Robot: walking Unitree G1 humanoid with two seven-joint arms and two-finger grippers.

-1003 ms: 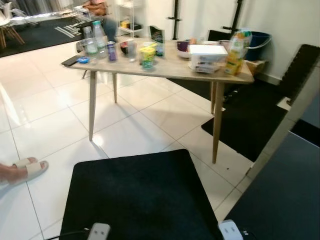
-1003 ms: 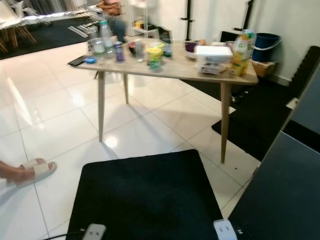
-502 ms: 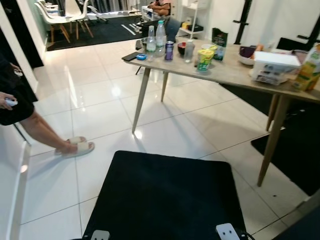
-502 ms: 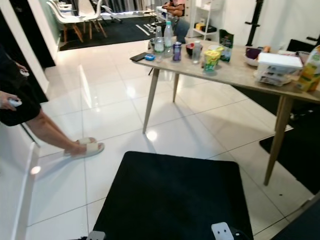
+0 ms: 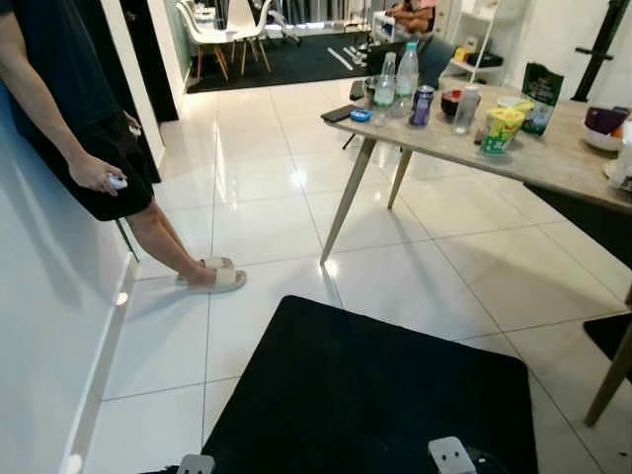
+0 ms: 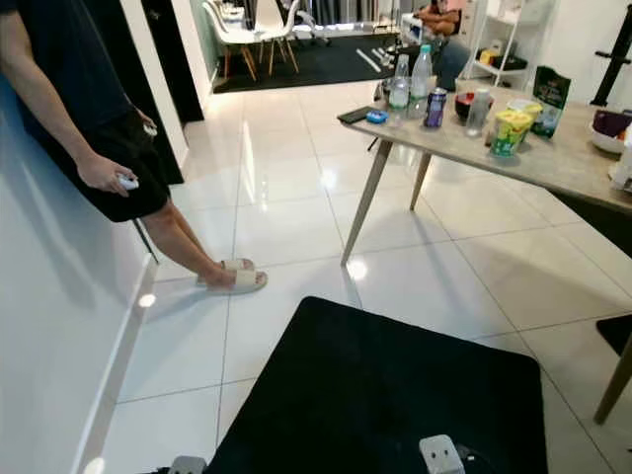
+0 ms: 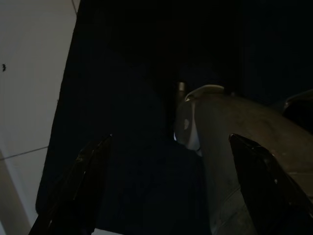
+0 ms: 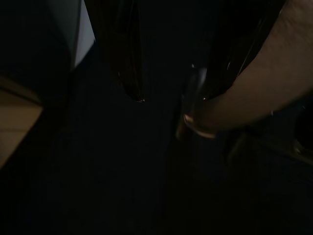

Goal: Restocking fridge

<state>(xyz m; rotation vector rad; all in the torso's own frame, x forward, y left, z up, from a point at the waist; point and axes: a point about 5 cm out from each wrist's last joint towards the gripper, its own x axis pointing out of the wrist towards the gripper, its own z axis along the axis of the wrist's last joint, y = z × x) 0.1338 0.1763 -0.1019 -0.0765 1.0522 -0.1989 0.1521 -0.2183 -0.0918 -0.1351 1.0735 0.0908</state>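
On the far left a person (image 5: 69, 118) in dark clothes leans on the white wall (image 5: 49, 326), holding a small white object in one hand (image 5: 102, 178), with a foot in a pale sandal (image 5: 219, 279) on the glossy white tiles. In the middle, low down, a black mat (image 5: 365, 395) lies on the floor just in front of the robot. To the right stands a wooden table (image 5: 553, 163) on slanted legs. Along its near end sit a dark phone (image 5: 339, 114), 2 clear water bottles (image 5: 395, 77), a purple can (image 5: 422, 105), a small clear bottle (image 5: 465, 109), a green and yellow cup (image 5: 501, 129), a dark green packet (image 5: 539, 85) and, at the edge of the frame, a dark bowl (image 5: 604, 120). Behind the table, white chairs (image 5: 222, 25) stand on a dark rug, and a second person (image 5: 415, 15) sits in the distance.

The left gripper (image 7: 166, 191) hangs over the black mat, its 2 fingers spread wide with nothing between them. The right gripper (image 8: 171, 73) also hangs low in deep shade; the picture is too dark to tell how its fingers stand or whether they hold anything.

As for the restocking, it looks barely begun, or between trips. The goods to be put away sit on the table, well apart from the robot, and the left gripper carries none. No fridge can be made out here. What is left, as far as I can judge, is nearly all of it: reach the table, pick up an item, carry it to the fridge and place it inside.
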